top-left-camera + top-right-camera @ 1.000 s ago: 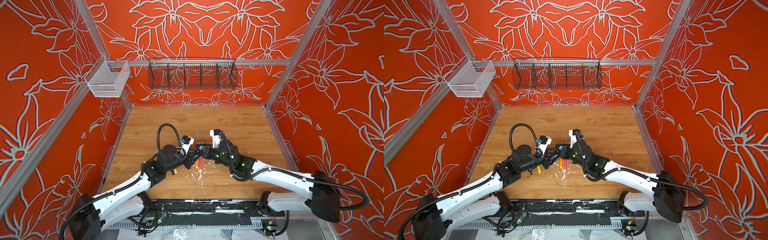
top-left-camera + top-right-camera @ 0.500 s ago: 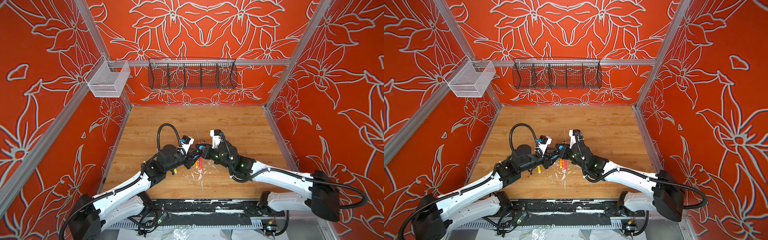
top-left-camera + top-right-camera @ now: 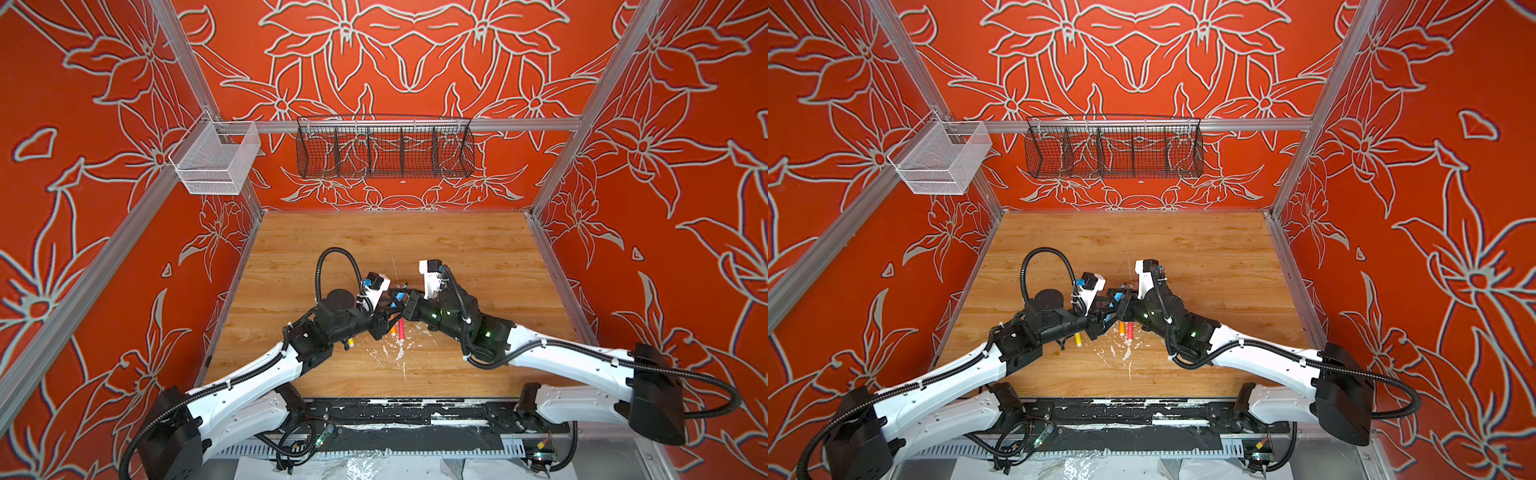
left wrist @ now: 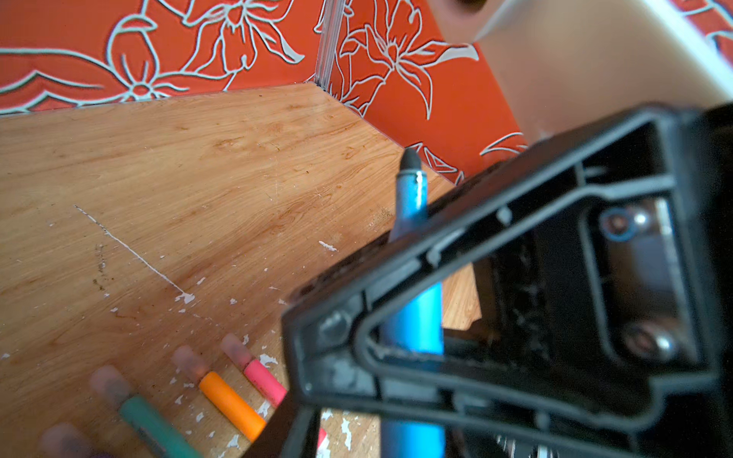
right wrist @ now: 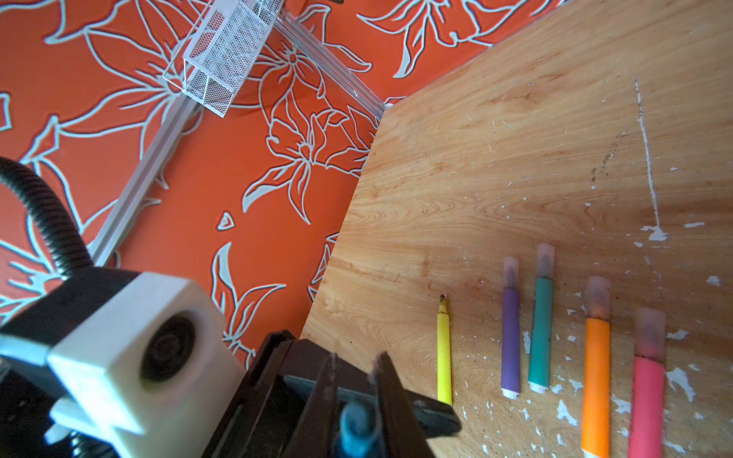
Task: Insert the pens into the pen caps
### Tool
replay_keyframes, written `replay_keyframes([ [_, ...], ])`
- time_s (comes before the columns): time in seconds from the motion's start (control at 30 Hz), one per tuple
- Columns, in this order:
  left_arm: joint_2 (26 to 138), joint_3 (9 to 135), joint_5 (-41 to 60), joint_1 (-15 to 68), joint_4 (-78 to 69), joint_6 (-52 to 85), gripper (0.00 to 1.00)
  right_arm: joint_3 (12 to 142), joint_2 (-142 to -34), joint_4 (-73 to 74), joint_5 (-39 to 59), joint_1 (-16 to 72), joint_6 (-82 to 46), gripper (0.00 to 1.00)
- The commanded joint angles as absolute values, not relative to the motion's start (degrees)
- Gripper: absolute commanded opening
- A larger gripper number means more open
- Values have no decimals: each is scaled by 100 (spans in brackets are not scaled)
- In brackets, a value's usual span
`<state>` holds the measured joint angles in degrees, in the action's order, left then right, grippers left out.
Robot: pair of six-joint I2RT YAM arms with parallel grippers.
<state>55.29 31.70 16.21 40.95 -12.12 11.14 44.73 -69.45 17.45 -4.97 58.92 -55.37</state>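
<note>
Little was changed from a second ago: blue pen was held above bench centre, clamped by right fingers. The state of left fingers could not be told. Yellow pen lay uncapped at 9 o'clock of four capped pens, so capping was judged unfinished.

We had bright, even light, soft shadows; wrist views blurred the near blue pen, worktop sharp.
</note>
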Motion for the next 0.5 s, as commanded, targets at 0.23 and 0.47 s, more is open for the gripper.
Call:
replay_keyframes([
  [0.23, 5511, 3234, 1648, 4113, -1314, 1037, 34, 4693, -7311, 2320, -303, 6104, -5763, 0],
  [0.47, 5495, 3231, 1514, 4113, -1282, 1058, 0, 4612, -7137, 2117, -633, 6117, -5702, 0],
])
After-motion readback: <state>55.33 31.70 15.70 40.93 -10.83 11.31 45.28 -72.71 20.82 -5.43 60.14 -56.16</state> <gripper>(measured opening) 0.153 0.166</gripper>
